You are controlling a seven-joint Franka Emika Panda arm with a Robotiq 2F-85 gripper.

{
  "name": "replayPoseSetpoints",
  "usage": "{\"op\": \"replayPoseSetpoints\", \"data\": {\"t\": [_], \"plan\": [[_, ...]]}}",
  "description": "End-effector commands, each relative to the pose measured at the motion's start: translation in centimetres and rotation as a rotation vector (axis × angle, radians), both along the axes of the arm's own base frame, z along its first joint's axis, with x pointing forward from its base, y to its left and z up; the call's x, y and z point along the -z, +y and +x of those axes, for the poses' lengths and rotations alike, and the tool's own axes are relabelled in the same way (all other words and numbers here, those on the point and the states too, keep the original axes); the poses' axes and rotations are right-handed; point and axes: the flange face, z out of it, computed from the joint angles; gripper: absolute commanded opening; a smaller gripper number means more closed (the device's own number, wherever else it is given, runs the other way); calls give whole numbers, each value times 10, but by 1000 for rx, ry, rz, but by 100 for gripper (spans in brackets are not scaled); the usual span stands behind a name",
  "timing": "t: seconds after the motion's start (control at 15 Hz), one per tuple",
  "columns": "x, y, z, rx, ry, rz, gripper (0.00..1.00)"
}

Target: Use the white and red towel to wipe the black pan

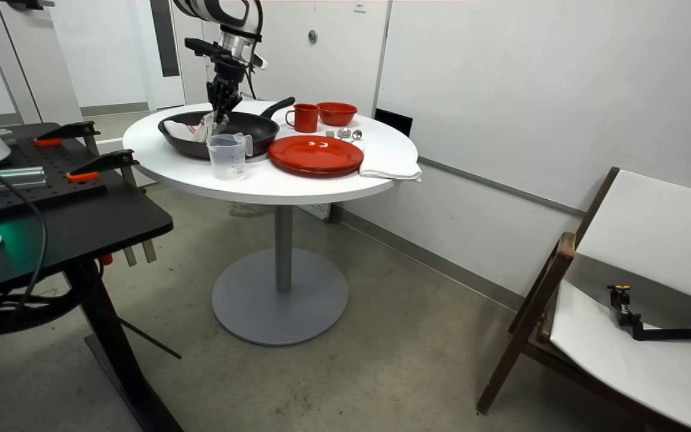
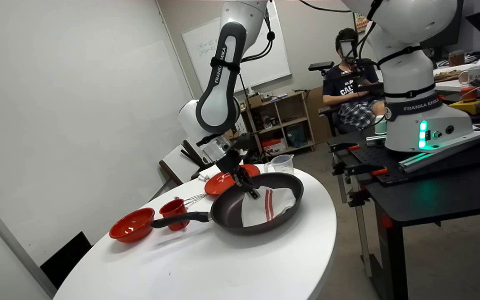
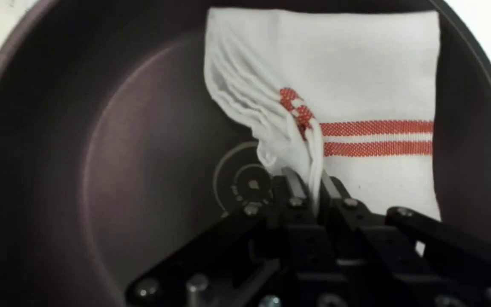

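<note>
Hand (image 3: 311, 182) pinches white & red towel (image 3: 352, 98) tight, w/ black pan (image 3: 151, 140) right under it, so prob it's wiping time & next move needs a low rub over pan's bare side.

In the wrist view, can slide left across the bare part of the black pan (image 3: 126, 183) up to its wall (image 3: 36, 149). Just beyond that, meets the measuring cup (image 1: 225, 159) and red plates (image 1: 315, 155); beside the handle (image 2: 181, 218), the red mug (image 2: 174, 207). In an exterior view, has room over the white table (image 2: 206, 266).
</note>
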Motion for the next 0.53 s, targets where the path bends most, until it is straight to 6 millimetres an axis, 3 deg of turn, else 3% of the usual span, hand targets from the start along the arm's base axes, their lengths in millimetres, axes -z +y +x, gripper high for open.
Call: {"op": "replayPoseSetpoints", "data": {"t": [0.0, 0.27, 0.47], "plan": [[12, -36, 1, 43, 11, -83, 3], [36, -73, 2, 15, -33, -230, 3], [48, -89, 3, -15, -78, -323, 3]]}}
